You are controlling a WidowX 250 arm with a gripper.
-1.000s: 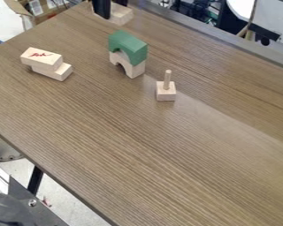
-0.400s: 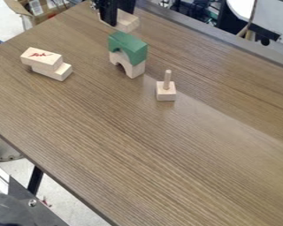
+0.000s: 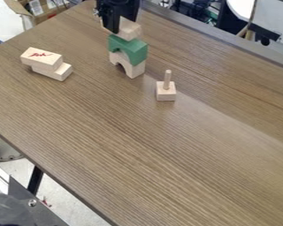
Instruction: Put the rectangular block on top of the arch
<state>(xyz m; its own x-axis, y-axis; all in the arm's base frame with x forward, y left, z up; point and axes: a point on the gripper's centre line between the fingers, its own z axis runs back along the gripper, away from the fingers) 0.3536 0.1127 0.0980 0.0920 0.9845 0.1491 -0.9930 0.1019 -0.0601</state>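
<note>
Rectangular block [image 3: 128,30] is hanging clasped in my gripper [image 3: 124,24], near the top edge of the green arch [image 3: 135,52]. Tabletop [image 3: 144,145] is stretching around the arch.

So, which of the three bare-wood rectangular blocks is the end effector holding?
The held block is in the end effector, seen just above the green arch; the red-marked block and the lower block are stacked at left.
</note>
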